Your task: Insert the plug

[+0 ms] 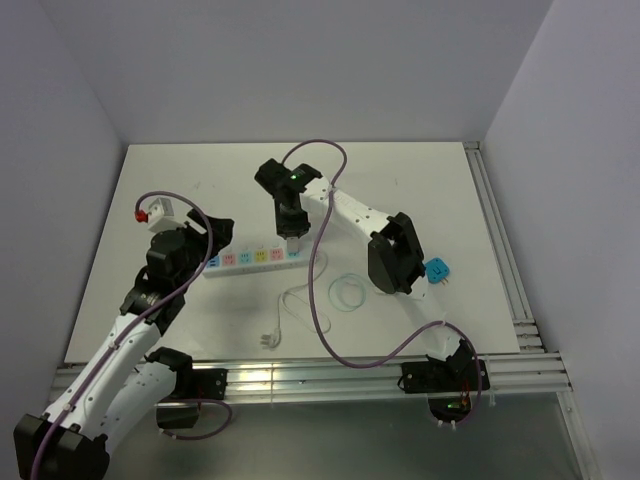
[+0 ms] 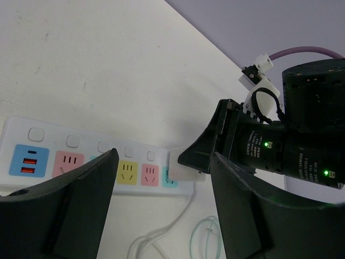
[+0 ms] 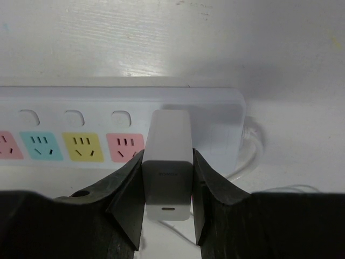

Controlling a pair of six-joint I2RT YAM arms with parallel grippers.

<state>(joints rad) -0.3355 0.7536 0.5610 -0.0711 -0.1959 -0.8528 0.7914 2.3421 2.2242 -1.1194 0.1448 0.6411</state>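
A white counter (image 1: pixel 420 190) walled in pale lilac carries everything. Nearest, a loose white cord (image 1: pixel 283 315) trails at six o'clock of the power strip (image 1: pixel 255 258). The left end effector (image 1: pixel 212 245) stands with jaws apart at the strip's nine o'clock end, well above it. At the three o'clock end the right end effector (image 3: pixel 168 162) clamps the plug (image 3: pixel 167 135), a plain white block, over the last socket; whether its prongs are seated is hidden.

White arms (image 1: pixel 120 352), black joints, purple cables (image 1: pixel 322 142)
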